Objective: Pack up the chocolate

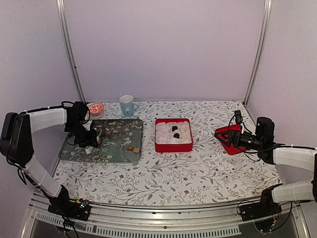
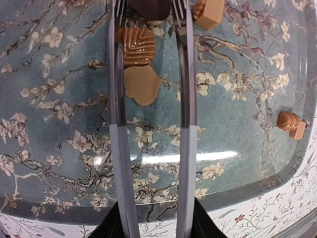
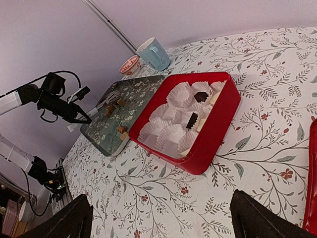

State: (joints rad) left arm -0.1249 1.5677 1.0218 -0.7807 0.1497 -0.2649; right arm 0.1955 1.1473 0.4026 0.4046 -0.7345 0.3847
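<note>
Small tan chocolates lie on the blue-green floral tray [image 1: 119, 153]: a pair [image 1: 132, 148] near its right edge and one [image 1: 110, 133] further in. My left gripper [image 1: 95, 140] is low over the tray, partly open and closing. In the left wrist view the left gripper [image 2: 148, 20] straddles a ribbed tan chocolate [image 2: 138, 47], with a dark lump [image 2: 151, 6] at its tips and a tan square [image 2: 210, 12] beside it. The red square box [image 1: 173, 147] holds white paper cups and two dark chocolates [image 1: 175, 132]. My right gripper [image 1: 231, 139] is open and empty over a red lid [image 1: 224, 133].
A light blue cup [image 1: 127, 105] and a small red-patterned bowl [image 1: 95, 108] stand at the back, behind the tray. The right wrist view shows the box [image 3: 218, 134], the tray [image 3: 131, 101] and the cup [image 3: 153, 53]. Metal frame posts rise at the back corners.
</note>
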